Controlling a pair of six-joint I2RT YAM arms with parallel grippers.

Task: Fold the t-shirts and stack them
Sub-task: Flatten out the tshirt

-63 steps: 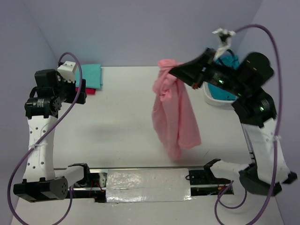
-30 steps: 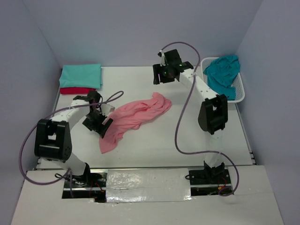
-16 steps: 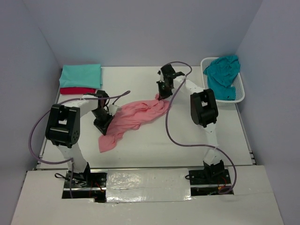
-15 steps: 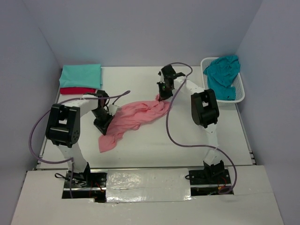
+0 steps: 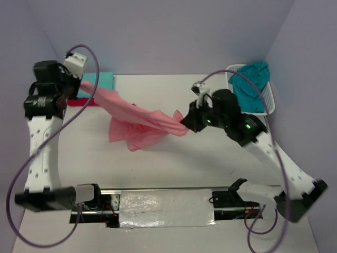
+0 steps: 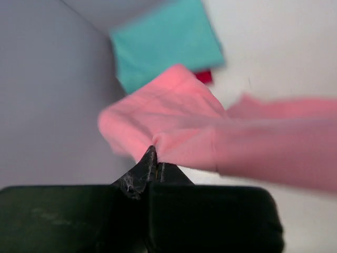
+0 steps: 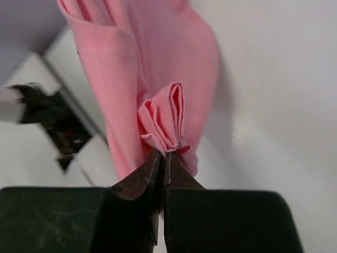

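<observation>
Past my left claw (image 6: 153, 157), the salmon pink shirt (image 6: 174, 132) smears into blur toward the right and runs off that edge. Beyond the claw, the crimson red shirt (image 6: 204, 77) shows only a sliver, the rest hidden under the mint-teal shirt (image 6: 163, 47) and the pink cloth. Above my right claw (image 7: 162, 156), the pink shirt is cut off by the top edge.
</observation>
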